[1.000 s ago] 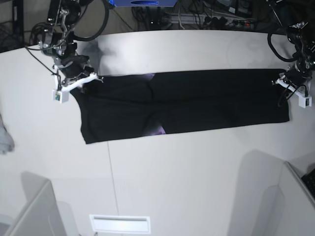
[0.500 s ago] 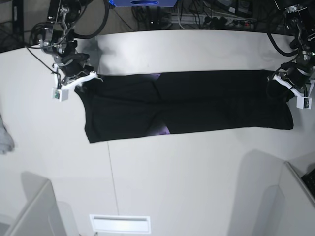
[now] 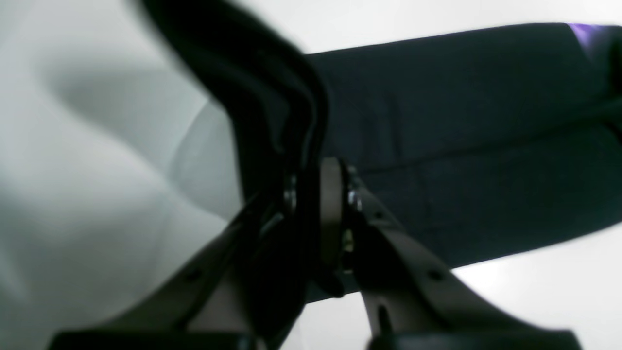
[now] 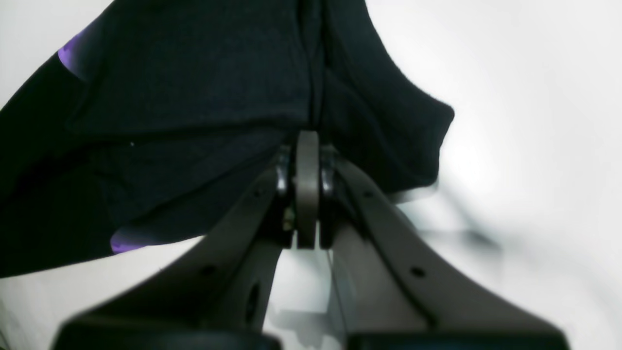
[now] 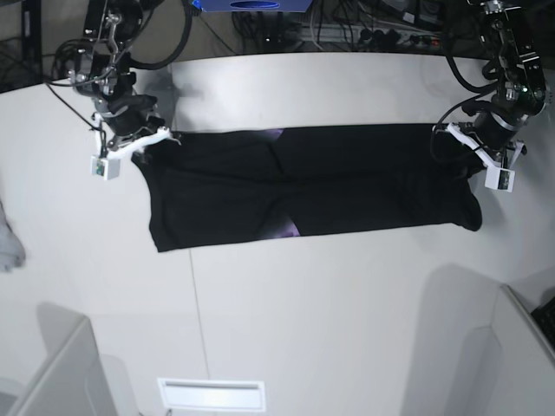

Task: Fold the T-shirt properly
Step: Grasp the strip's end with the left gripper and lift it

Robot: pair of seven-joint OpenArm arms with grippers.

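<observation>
White table surface (image 5: 303, 295) fills the base view; light grey cloth (image 5: 9, 243) at left edge, blue object (image 5: 251, 5) and tangled cables (image 5: 373, 35) along the top, grey panels at lower corners.

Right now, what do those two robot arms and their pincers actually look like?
Both arms are black metal with looping black cables. Each ends in a white bracket carrying a small white camera box. The left gripper and right gripper have straight, tapering black fingers with grey tips, dotted with small shiny bolts.
</observation>
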